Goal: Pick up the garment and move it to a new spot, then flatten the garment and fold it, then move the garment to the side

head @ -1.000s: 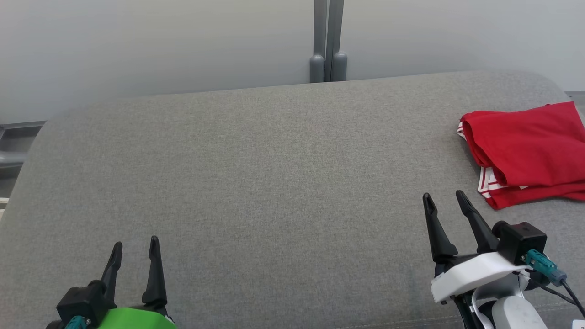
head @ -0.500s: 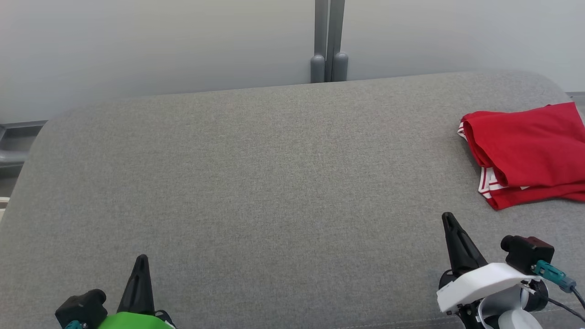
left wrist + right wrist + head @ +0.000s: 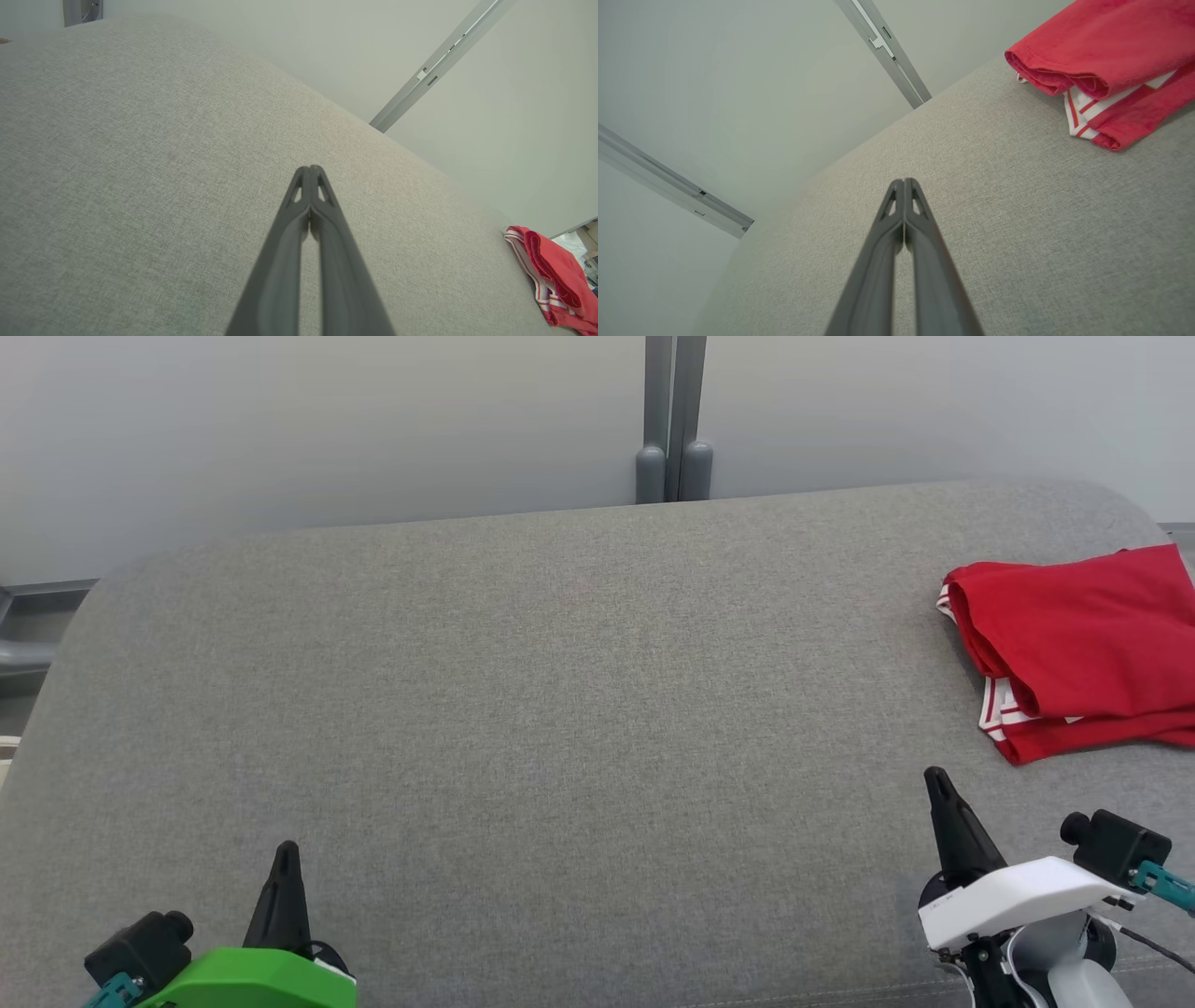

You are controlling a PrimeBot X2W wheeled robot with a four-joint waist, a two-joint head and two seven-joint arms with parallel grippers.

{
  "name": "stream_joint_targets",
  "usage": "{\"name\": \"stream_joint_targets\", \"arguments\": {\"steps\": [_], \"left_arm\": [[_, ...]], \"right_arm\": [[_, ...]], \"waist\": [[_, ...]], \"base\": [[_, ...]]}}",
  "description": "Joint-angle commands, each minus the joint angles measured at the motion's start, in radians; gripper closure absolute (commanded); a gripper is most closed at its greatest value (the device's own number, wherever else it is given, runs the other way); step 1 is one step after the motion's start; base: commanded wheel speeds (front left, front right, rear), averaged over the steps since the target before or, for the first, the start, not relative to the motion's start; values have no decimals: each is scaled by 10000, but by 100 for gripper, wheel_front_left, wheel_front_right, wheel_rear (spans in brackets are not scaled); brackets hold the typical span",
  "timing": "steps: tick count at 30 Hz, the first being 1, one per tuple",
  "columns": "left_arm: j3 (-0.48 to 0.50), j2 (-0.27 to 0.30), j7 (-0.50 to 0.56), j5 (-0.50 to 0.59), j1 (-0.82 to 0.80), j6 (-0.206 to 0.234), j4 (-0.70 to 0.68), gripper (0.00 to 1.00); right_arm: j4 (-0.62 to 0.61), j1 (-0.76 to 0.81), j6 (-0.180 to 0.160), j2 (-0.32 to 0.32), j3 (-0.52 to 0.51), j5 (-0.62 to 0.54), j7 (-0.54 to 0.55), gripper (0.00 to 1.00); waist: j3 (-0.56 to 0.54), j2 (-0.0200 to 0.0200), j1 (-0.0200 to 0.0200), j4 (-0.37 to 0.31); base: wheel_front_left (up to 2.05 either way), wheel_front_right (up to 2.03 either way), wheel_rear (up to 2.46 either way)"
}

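**Q.** What is shown, and where does the garment lie?

**A.** A red garment (image 3: 1074,644) with white striped trim, folded into stacked layers. It lies at the right end of a grey cushion (image 3: 560,709) and runs off the right edge of the head view.

**Q.** And the tools?

**A.** The left tool (image 3: 283,882) is at lower left. The right tool (image 3: 945,812) is at lower right, near the garment but apart from it. In each wrist view the two fingers are pressed together tip to tip, with nothing between them. Neither tool touches the cushion.

**Q.** How will the garment handle?

**A.** Judging by its drape, it is light, soft and limp, with no stiffness. It is not fragile. The layers probably slide on one another, so lifting a single layer would likely let the stack fall open.

**Q.** Where should it be taken hold of?

**A.** At the rounded folded edge on its left side, pinching all layers at once. One tool at each end of that edge is better. The striped trim peeping out at the near corner looks like a loose layer and a poor hold.

**Q.** How many of each thing?

**A.** One garment, one cushion, two tools, and two grey posts (image 3: 674,429) behind.
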Motion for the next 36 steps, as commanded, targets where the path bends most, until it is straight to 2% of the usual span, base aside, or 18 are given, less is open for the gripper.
{"name": "stream_joint_targets", "arguments": {"steps": [1, 36], "left_arm": [[157, -2, 69, -369, -363, -133, -54, 100], [1067, -728, 906, -3662, -1034, -1026, 368, 100]], "right_arm": [[-67, -337, -2, -106, -104, 463, 89, 100], [471, -767, -2, -193, -841, 4626, 1101, 100]], "waist": [[4, 0, 0, 3], [69, 0, 0, 59]], "base": [[0, 0, 0], [0, 0, 0]]}}
